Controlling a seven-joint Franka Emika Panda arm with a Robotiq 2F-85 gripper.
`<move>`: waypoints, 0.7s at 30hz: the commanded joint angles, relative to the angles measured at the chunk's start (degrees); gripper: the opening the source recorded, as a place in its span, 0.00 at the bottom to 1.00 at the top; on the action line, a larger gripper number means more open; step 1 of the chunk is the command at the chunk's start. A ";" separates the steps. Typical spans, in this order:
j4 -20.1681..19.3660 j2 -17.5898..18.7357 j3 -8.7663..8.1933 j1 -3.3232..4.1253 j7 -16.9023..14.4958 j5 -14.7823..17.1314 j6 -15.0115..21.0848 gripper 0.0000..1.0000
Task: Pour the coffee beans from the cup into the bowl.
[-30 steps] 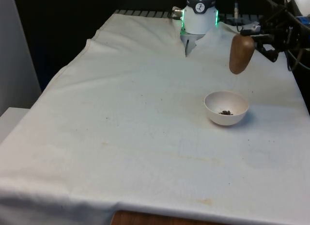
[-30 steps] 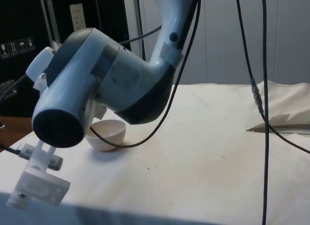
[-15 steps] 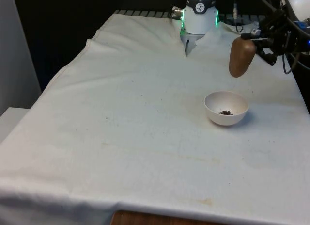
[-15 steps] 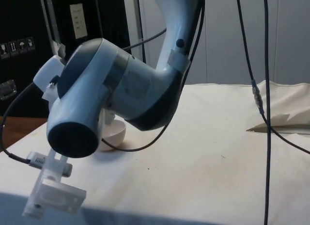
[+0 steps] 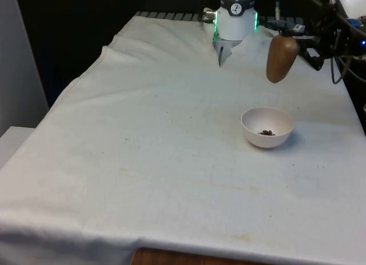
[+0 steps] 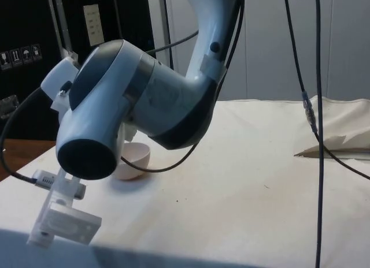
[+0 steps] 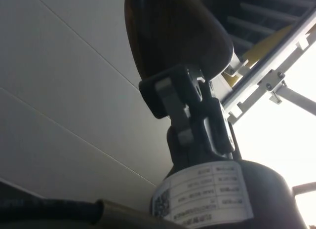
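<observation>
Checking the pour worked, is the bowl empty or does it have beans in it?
Has beans: a small dark cluster of coffee beans lies at the bottom of the white bowl.

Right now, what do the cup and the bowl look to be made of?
The cup, held in the gripper above the bowl, looks like wood or brown plastic: even brown, a soft shine near its top, no visible grain. The bowl looks like white ceramic or plastic: smooth, uniform, with a soft sheen on its rim. Dark coffee beans lie inside.
</observation>
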 commanded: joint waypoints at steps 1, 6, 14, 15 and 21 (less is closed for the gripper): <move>-0.80 -0.57 0.23 -0.52 0.63 0.17 0.40 0.00; -2.01 -1.38 0.52 -1.49 2.75 0.80 0.74 0.00; -4.01 -3.21 0.57 -2.41 5.04 1.55 0.74 0.00; -4.18 -3.38 0.52 -2.52 5.04 1.43 0.74 0.00; -4.87 -3.95 0.29 -3.32 5.27 1.09 1.03 0.00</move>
